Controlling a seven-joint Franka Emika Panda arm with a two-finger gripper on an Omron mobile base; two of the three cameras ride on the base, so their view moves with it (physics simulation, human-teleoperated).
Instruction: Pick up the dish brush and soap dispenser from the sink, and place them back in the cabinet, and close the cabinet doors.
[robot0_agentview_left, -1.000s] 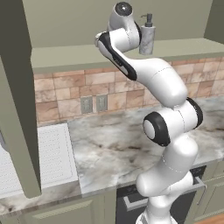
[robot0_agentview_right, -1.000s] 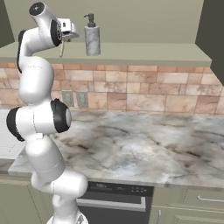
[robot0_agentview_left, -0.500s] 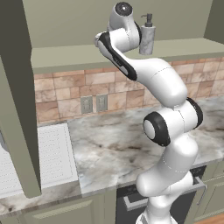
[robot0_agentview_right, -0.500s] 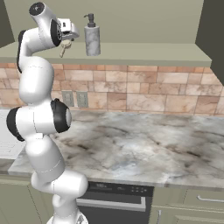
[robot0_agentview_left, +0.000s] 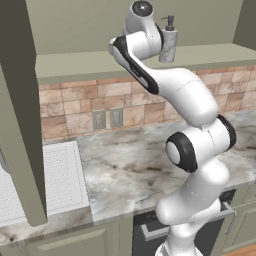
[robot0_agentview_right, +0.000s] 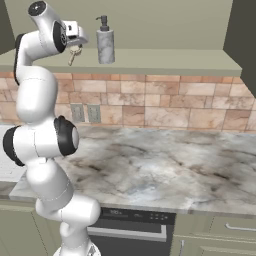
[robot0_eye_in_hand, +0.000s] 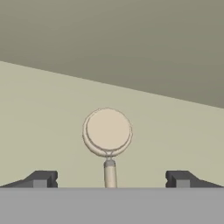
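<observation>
Gripper (robot0_eye_in_hand: 109, 179): jaws spread wide, the two small dark finger tips (robot0_eye_in_hand: 41, 178) standing well apart, neither touching anything. Between them lies the dish brush (robot0_eye_in_hand: 107, 133), a flat round beige-tan head with a slightly raised rim, joined by a small grey collar to a short pale cylindrical handle that runs down toward the hand. It shows against a smooth, matt pale surface, with a darker olive one above it.

From the right base view the gripper (robot0_agentview_right: 75, 47) sits at shelf height, and the brush (robot0_agentview_right: 71, 56) shows under it only as a small tan shape (too small to judge whether it is upright or tilted there).

The soap dispenser (robot0_agentview_right: 105, 41) stands upright on the shelf, near the gripper but apart from it: a tall cylindrical bottle with mottled grey marbled skin and a black pump top. In the left base view the soap dispenser (robot0_agentview_left: 168, 40) is just beside the white wrist.

One olive cabinet door (robot0_agentview_left: 20, 115) stands open, edge-on. Below: brick-pattern tile backsplash (robot0_agentview_right: 165, 102), veined marble-look counter (robot0_agentview_right: 170, 165), and the ribbed white drainboard of the sink (robot0_agentview_left: 57, 177)
</observation>
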